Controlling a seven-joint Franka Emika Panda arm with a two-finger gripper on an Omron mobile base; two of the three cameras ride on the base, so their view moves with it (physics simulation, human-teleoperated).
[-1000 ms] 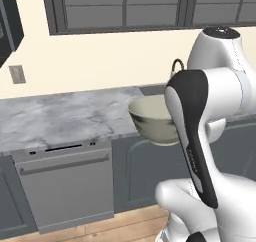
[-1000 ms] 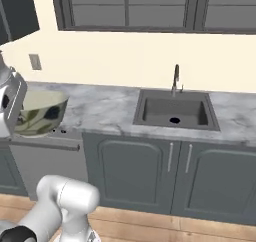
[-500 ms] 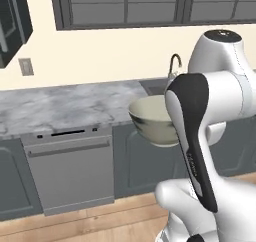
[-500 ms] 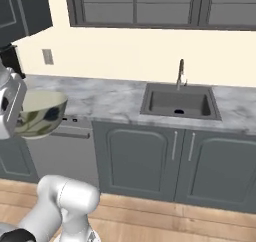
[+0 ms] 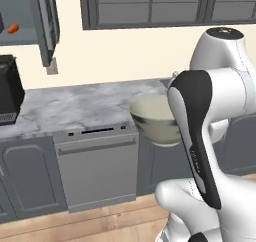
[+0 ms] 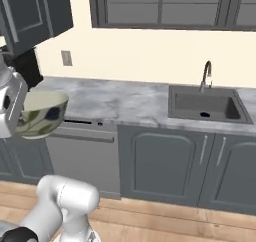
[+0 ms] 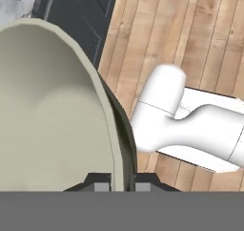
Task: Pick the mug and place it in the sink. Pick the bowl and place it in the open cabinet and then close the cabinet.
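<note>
My gripper point(image 7: 121, 186) is shut on the rim of the bowl point(image 7: 52, 115), one finger inside and one outside. The wide olive-beige bowl point(image 5: 157, 118) hangs in the air in front of the counter edge, partly behind my forearm; from the right it point(image 6: 42, 115) sits at my hand on the far left. The cabinet point(image 5: 30, 21) is up on the wall at the upper left, its door point(image 5: 47, 23) swung open; the same door point(image 6: 35, 11) shows at the top left. The sink point(image 6: 206, 106) with its faucet point(image 6: 206, 75) lies far to the right. The mug is out of view.
A marble counter point(image 5: 85, 103) runs over a dishwasher point(image 5: 95, 166) and arched base cabinets point(image 6: 160, 161). A black appliance point(image 5: 7, 93) stands on the counter under the open cabinet. A small orange thing point(image 5: 13, 28) lies on the cabinet shelf. The floor is wood.
The whole scene has slid to the right in both base views, so the base has driven left. The open cabinet and the black appliance have come into view. The bowl stays in my grip.
</note>
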